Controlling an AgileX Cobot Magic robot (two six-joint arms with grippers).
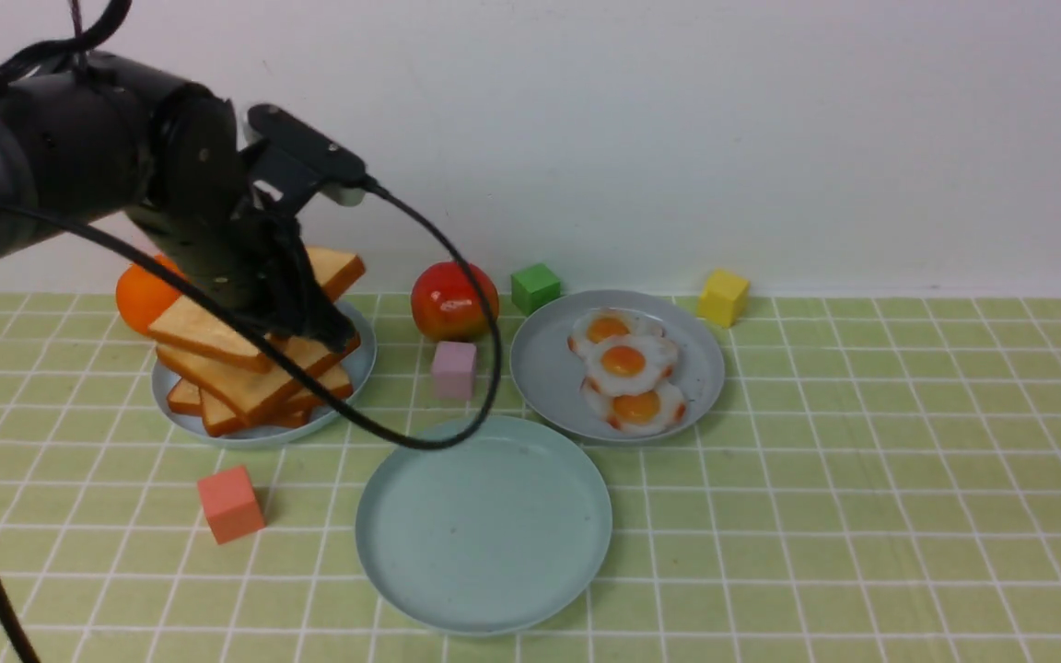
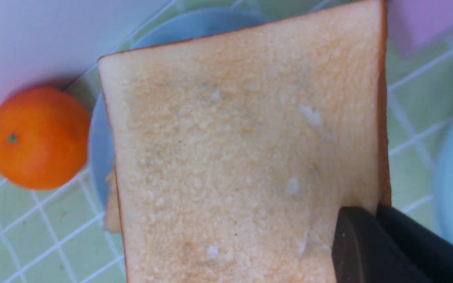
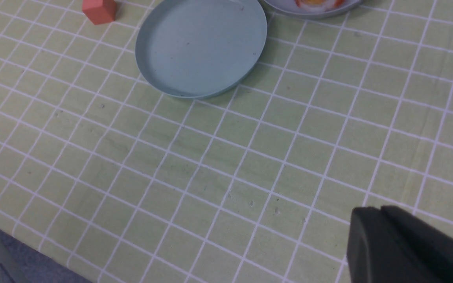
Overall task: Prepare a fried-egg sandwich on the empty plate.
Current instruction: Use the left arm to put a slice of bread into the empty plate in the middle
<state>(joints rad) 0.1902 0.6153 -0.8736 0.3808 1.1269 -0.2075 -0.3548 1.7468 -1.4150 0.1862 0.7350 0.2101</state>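
**Left claw lifting a slice above the toast pile, the mint plate bare to its right**

From the left: an orange [image 1: 139,295] sits just behind the small plate [image 1: 254,435] of stacked toast [image 1: 254,373], where the left gripper [image 1: 323,327] holds a slice lifted above the pile. In the left wrist view one dark finger [image 2: 364,243] lies on the face of a toast slice [image 2: 242,149] near its edge, the other hidden beneath, so it looks clamped on that slice. The plate [image 1: 484,525], mint-teal and holding nothing, lies right of the claw and nearer the robot, so the carry looks short and the left arm is nearer. Further right, three fried eggs [image 1: 627,368] overlap on a grey plate [image 1: 544,368]. The right gripper [image 3: 372,232] hangs over bare cloth [image 3: 210,177]. Its jaws are together.
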